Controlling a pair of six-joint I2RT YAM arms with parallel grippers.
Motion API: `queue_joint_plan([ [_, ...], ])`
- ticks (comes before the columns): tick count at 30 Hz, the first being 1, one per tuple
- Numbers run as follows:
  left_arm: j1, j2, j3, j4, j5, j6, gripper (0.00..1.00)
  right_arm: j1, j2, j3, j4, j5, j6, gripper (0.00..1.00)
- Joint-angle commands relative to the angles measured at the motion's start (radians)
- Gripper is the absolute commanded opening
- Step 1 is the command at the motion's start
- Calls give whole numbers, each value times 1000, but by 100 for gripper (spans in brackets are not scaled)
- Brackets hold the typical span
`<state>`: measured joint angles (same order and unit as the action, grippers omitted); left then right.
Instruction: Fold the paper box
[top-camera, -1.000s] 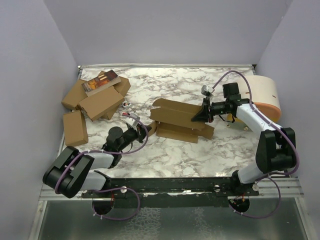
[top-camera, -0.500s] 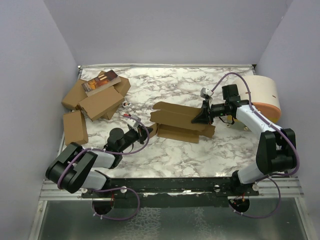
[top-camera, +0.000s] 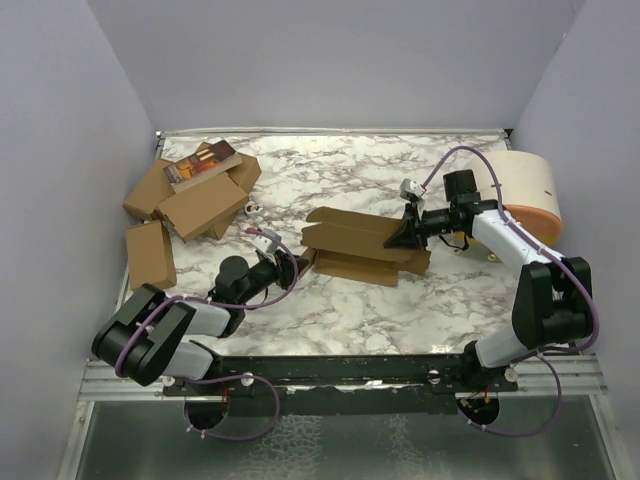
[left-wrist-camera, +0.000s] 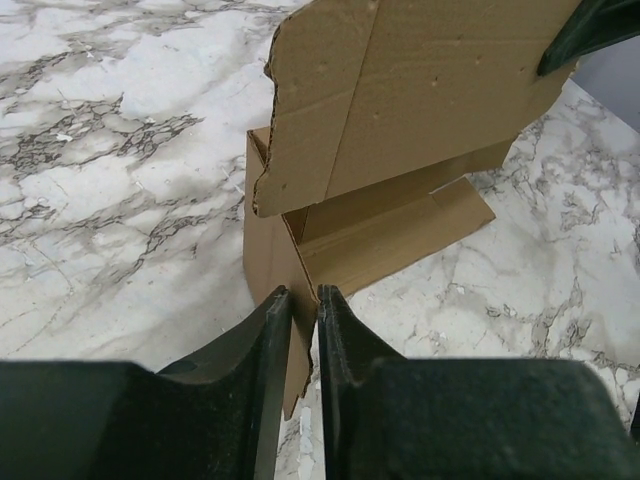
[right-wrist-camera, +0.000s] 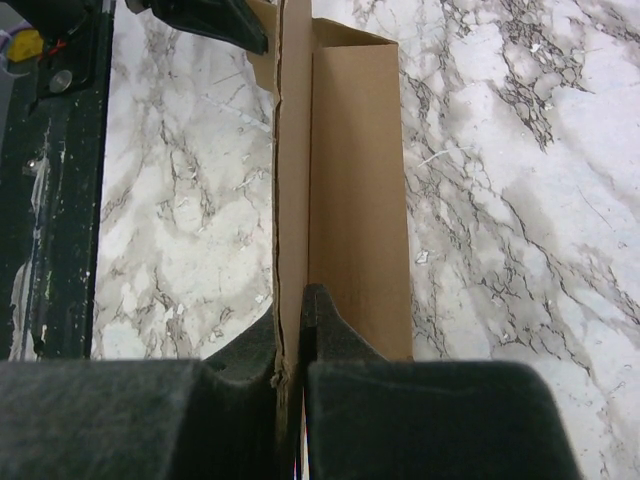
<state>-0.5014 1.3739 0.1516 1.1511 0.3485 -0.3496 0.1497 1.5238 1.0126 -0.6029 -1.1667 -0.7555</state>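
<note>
The paper box (top-camera: 355, 240) is a brown die-cut cardboard sheet with flaps, partly raised in the middle of the marble table. My left gripper (top-camera: 296, 266) is slightly open around a small flap at the sheet's left end; in the left wrist view (left-wrist-camera: 305, 300) the flap (left-wrist-camera: 270, 260) sits between the pads. My right gripper (top-camera: 400, 236) is shut on an upright panel at the sheet's right end; in the right wrist view (right-wrist-camera: 290, 330) the panel's edge (right-wrist-camera: 292, 170) runs up from between the fingers. The box also shows in the left wrist view (left-wrist-camera: 420, 110).
A heap of brown cartons (top-camera: 195, 195) lies at the far left, one with a printed item on top (top-camera: 200, 165). A single carton (top-camera: 150, 255) lies near the left edge. A large white cylinder with an orange rim (top-camera: 530, 195) stands at the right.
My left gripper has moved only slightly and begun to open at the sheet's left flap. The right gripper and the raised panel have shifted slightly.
</note>
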Motion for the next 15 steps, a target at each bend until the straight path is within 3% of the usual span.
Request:
queue_joint_plan([
  [1, -8, -33, -9, -16, 16, -19, 23, 7, -18, -9, -35, 54, -37, 1],
  [8, -4, -103, -6, -74, 16, -54, 40, 7, -23, -5, -34, 49, -28, 1],
  [15, 20, -328, -22, -218, -91, -74, 64, 7, -23, 1, -38, 39, -23, 1],
])
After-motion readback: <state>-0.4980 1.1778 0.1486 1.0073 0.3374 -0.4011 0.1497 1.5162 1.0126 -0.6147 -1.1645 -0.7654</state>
